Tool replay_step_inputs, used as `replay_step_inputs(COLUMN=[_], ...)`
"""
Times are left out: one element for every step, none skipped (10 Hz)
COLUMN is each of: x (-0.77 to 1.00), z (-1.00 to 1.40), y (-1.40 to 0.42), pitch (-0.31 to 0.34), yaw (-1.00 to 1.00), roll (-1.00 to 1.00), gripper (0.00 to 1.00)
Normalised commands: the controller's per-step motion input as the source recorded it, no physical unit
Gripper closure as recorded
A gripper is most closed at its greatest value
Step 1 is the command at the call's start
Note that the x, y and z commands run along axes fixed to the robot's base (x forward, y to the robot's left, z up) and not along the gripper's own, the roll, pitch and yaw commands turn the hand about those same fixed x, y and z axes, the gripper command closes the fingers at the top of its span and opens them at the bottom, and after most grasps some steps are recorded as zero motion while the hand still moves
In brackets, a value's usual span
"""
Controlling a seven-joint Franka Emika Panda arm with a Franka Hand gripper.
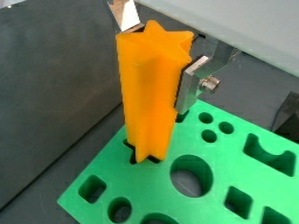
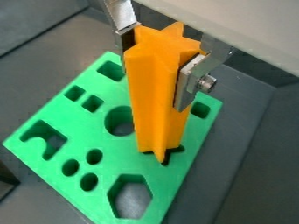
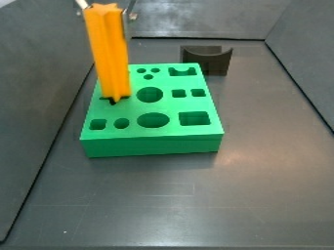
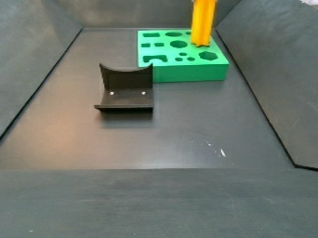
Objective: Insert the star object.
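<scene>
The star object [image 1: 146,105] is a tall orange ridged bar that stands upright with its lower end over, not in, the star-shaped hole by the middle of one edge of the green block [image 1: 152,191]. Its whole length rises above the block. My gripper [image 1: 158,61] is at the bar's top, its silver fingers [image 1: 193,83] pressed on opposite sides, shut on it. The other wrist view shows the same grip [image 2: 155,70] on the bar [image 2: 158,114] over the block [image 2: 201,150]. Both side views show the bar [image 3: 107,59] [image 4: 203,23] upright over the block [image 3: 150,145] [image 4: 187,71]; the gripper is mostly cut off there.
The dark fixture [image 3: 206,57] [image 4: 125,90] stands on the dark floor apart from the block. The block has several other shaped holes, among them a large round hole [image 1: 187,175]. Dark walls enclose the floor on its sides.
</scene>
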Motion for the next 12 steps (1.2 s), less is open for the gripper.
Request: replay_step_inputs(x=[-0.04, -0.02, 0.00, 0.00, 0.00, 0.10, 0.13, 0.09, 0.00, 0.00, 0.00, -0.10], z=[-0.20, -0.19, -0.18, -0.15, -0.18, -0.38, -0.51, -0.58, -0.58, -0.54, -0.52, -0.41], y=[-0.01, -0.07, -0.03, -0.06, -0.08, 0.00, 0.00, 0.00, 0.00, 0.00, 0.00, 0.00], pitch=[-0.034, -0.053, -0.050, -0.027, -0.034, -0.051, -0.081, -0.121, -0.120, -0.120, -0.131, -0.126], yaw=[-0.33, -0.43, -0.44, -0.45, -0.41, -0.25, -0.19, -0.18, -0.16, -0.11, -0.09, -0.02], roll=[-0.11, -0.13, -0.14, -0.11, -0.12, -0.09, -0.03, 0.00, 0.04, 0.06, 0.07, 0.06], gripper=[1.00, 1.00, 1.00, 1.00, 1.00, 1.00, 1.00, 1.00, 1.00, 1.00, 1.00, 1.00])
